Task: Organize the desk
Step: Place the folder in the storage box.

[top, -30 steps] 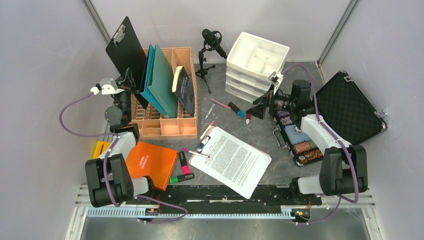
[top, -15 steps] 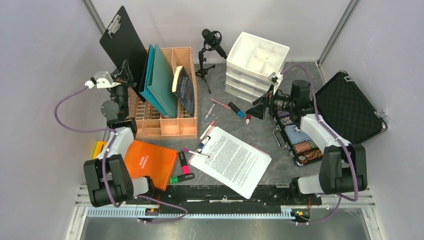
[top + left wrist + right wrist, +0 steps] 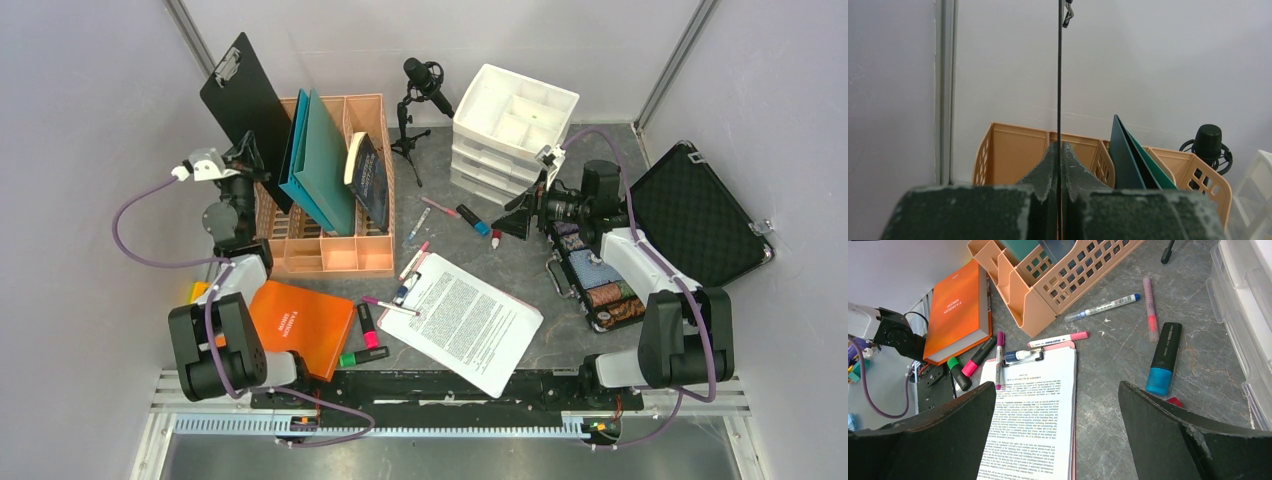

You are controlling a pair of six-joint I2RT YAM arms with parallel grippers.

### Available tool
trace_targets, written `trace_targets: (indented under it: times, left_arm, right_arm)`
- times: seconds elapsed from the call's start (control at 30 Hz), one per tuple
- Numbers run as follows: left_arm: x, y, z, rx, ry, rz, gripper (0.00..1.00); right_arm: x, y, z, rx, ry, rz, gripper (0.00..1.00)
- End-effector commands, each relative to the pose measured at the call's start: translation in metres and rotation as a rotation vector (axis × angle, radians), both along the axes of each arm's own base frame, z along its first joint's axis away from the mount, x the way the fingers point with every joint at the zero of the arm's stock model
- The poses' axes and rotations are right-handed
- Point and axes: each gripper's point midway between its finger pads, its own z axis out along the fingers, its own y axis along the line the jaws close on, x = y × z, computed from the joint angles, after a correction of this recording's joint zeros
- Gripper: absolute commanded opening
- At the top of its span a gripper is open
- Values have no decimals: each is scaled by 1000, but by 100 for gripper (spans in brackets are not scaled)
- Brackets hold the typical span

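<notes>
Black clipboard [image 3: 245, 95] clamped in left tool [image 3: 1059, 155] above desk [image 3: 500, 270]; right tool [image 3: 515, 218] gaping over desk

The rack [image 3: 345, 255] is sitting at the back left of the bench [image 3: 520, 265], folders [image 3: 322, 160] and a book [image 3: 368, 178] standing in it. A clipboard [image 3: 245, 95] is standing upright at the rack's left edge, pinched in the left hand [image 3: 1059, 160]. A microphone [image 3: 424, 78] is standing right of the rack, the drawer unit [image 3: 515, 125] further right. The case [image 3: 700, 210] is lying along the right edge. A printed sheet [image 3: 470, 322] is lying front centre, markers [image 3: 413, 260] behind it.
</notes>
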Motion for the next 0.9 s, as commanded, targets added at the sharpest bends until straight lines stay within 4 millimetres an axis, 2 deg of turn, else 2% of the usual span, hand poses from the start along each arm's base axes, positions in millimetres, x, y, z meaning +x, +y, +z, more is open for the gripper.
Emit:
trace_targets:
  times: [0.0,0.2,0.33,0.47,0.57,0.87]
  left_arm:
    - [-9,-6,5,16,-70,-31,2]
    - [-6,-11,-24,69,-74,-48,2]
    - [3,-12,-44,91,-39,-56,2]
    - [9,-20,-56,108,-9,-102,2]
    - [8,-21,-58,115,-5,-106,2]
    - [-1,-37,-40,211,-46,-159,2]
  right_arm:
    - [1,-1,-1,-1,-20,15,98]
    - [1,0,-2,-1,-20,16,98]
    - [1,-1,-2,-1,-20,17,98]
    - [1,-1,-3,-2,-19,18,98]
    - [1,-1,-6,-4,-13,20,98]
    - [3,1,-9,0,1,30,98]
